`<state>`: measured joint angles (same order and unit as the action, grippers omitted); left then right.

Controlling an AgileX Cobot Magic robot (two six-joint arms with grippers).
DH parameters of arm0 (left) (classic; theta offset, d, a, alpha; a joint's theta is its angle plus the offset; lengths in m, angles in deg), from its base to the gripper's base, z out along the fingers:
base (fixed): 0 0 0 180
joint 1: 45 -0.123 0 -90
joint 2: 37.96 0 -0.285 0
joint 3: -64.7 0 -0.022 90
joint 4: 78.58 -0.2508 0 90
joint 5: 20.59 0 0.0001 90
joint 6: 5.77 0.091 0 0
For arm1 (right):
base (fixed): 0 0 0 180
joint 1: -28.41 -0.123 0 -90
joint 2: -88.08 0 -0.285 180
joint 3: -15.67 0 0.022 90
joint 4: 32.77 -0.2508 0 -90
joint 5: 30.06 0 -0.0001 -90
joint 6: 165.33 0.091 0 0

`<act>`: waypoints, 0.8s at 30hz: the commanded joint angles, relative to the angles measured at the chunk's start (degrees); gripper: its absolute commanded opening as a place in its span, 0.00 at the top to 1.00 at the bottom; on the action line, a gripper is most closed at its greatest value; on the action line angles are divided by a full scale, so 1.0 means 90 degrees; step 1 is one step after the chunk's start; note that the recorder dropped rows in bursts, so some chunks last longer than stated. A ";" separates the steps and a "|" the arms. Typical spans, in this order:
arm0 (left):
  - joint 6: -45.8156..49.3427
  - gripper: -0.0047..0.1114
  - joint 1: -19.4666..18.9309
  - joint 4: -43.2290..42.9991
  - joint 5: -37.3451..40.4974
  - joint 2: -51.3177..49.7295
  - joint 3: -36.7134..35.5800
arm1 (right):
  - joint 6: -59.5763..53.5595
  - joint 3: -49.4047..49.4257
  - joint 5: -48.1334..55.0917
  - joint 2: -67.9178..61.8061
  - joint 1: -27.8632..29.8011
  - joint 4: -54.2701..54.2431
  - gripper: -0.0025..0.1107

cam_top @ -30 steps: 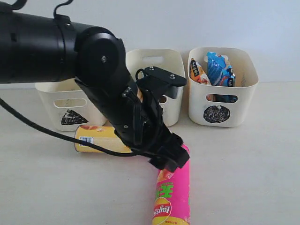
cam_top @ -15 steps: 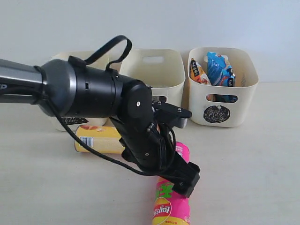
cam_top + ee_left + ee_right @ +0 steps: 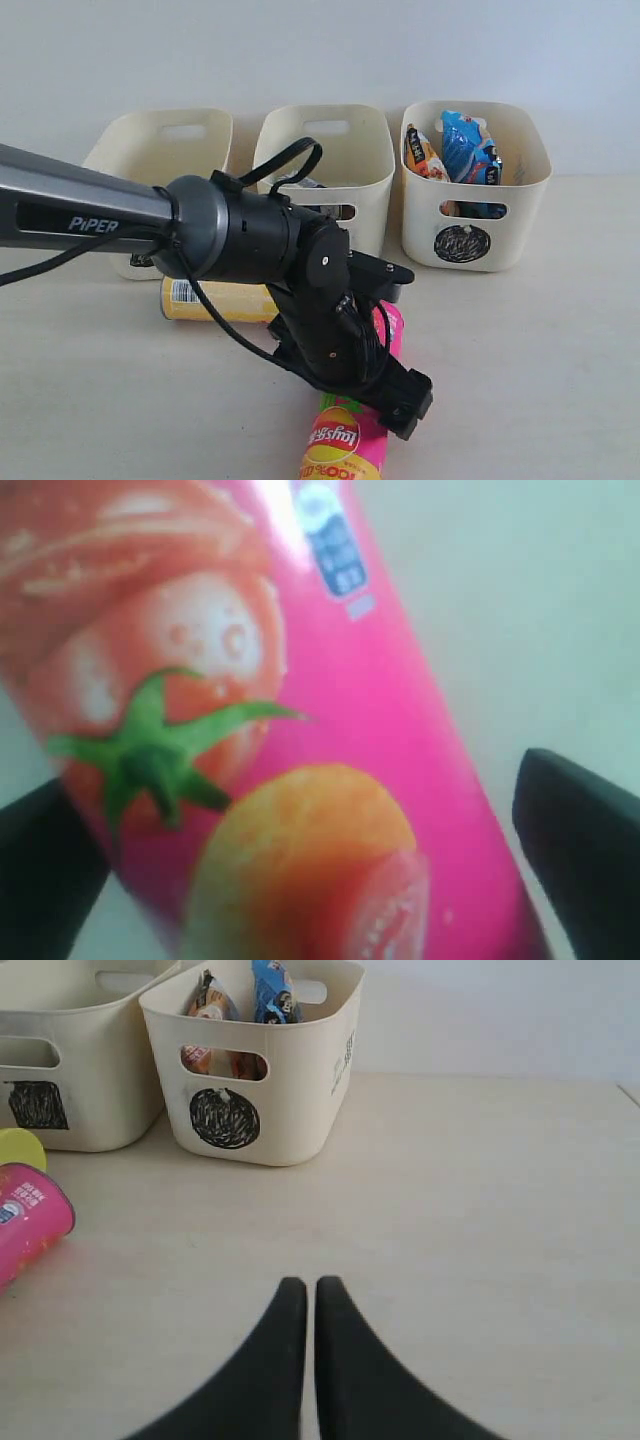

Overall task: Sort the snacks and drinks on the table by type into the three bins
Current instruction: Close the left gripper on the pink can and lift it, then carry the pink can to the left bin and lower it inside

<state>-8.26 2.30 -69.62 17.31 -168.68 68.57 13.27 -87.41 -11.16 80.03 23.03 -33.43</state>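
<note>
Pink Lay's chip can (image 3: 345,440) lies on its side on the table (image 3: 540,350), near the front edge, with its logo end toward the exterior camera and its far end toward the bins. The left gripper (image 3: 315,855) is down over it with its jaws spread wide, one dark finger (image 3: 575,850) on each side of the can. In the wrist view that finger stands clear of the pink wall; whether the other one touches cannot be told. Just behind lies the yellow chip can (image 3: 215,300), also on its side, in front of the triangle bin (image 3: 165,140). The square bin (image 3: 325,125) stands in the middle, partly hidden by the arm. The circle bin (image 3: 520,200) on the right holds both crinkly bags upright: the blue-black bag (image 3: 465,145) and the orange-white-black bag (image 3: 422,150). The right gripper (image 3: 303,1300) hangs low over bare table well to the right — fingers pressed together, holding nothing.
</note>
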 commanded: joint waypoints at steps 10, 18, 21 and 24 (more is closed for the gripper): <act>0.1294 0.93 0.0133 0.1512 0.0175 -0.0124 0.0023 | -0.0008 0.0033 -0.0049 0.0029 0.0022 -0.0007 0.98; 0.1804 0.93 0.0226 0.1649 0.0272 0.0613 0.0023 | -0.0008 0.0033 -0.0049 0.0029 0.0022 -0.0007 0.98; 0.1886 0.93 0.0202 0.1430 0.0286 0.1140 0.0023 | -0.0008 0.0033 -0.0049 0.0029 0.0022 -0.0007 0.98; 0.2149 0.93 0.0130 0.1372 0.0339 0.1792 0.0023 | -0.0008 0.0033 -0.0019 0.0029 0.0022 -0.0007 0.98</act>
<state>8.85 3.95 -56.58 19.54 -157.36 68.57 13.27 -87.41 -11.16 80.03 23.03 -33.43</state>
